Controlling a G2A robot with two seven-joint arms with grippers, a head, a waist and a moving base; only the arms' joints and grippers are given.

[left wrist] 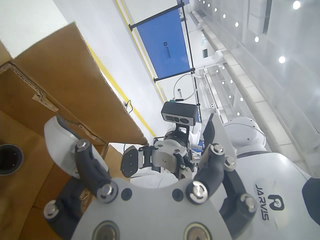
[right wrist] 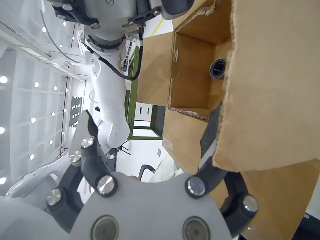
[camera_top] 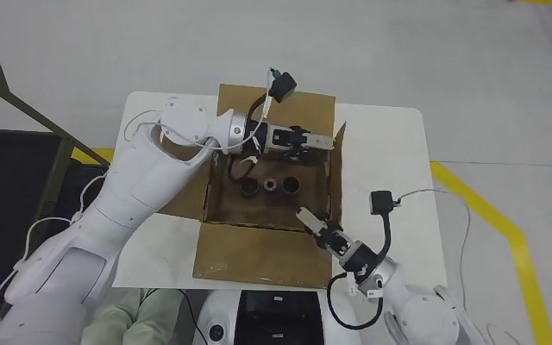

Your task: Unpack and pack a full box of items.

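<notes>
An open cardboard box (camera_top: 259,252) sits on the white table (camera_top: 388,172) with its flaps spread. Three round items (camera_top: 271,185) stand in a row on its floor. One of them shows as a dark cylinder (left wrist: 10,159) and as a dark round can (right wrist: 218,68). My left gripper (camera_top: 324,141) hovers open over the box's far right part, beside the upright right flap (camera_top: 339,147); nothing is between its fingers (left wrist: 60,138). My right gripper (camera_top: 308,216) is open at the box's near right corner, one finger (right wrist: 211,128) against the inner side of a flap (right wrist: 262,76).
Bare table lies to the right of the box and at the left front (camera_top: 164,250). The box's near flap (camera_top: 250,259) lies flat toward the table's front edge. Yellow floor tape (camera_top: 509,224) runs beyond the table at the right.
</notes>
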